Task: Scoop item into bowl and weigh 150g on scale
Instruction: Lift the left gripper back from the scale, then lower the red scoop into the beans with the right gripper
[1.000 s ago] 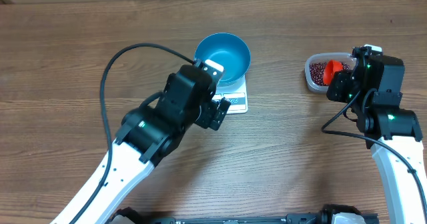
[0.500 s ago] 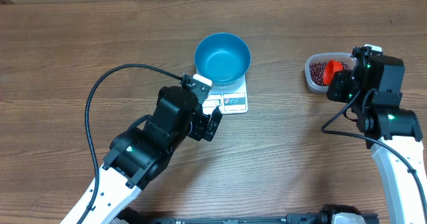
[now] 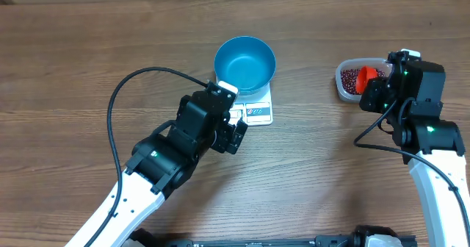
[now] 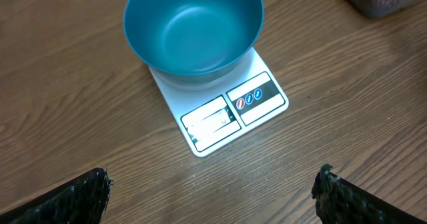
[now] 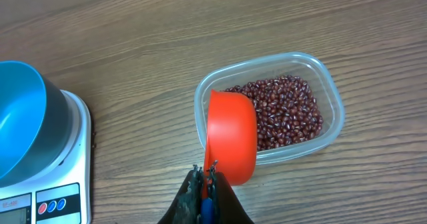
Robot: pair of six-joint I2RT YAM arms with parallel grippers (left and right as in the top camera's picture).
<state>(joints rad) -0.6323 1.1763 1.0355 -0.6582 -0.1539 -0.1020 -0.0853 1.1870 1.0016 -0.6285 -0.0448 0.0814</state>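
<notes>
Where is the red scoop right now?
Overhead view, right side: the right gripper holds the red scoop over the clear tub of beans.

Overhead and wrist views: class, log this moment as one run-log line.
left gripper: open, empty, near scale | right gripper: shut on scoop at tub of beans | bowl: empty, on scale

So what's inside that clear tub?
Red-brown beans fill most of the tub. The orange scoop, held by the right gripper, covers one end, so whatever lies beneath it is hidden, as is the tub's bottom.
</notes>
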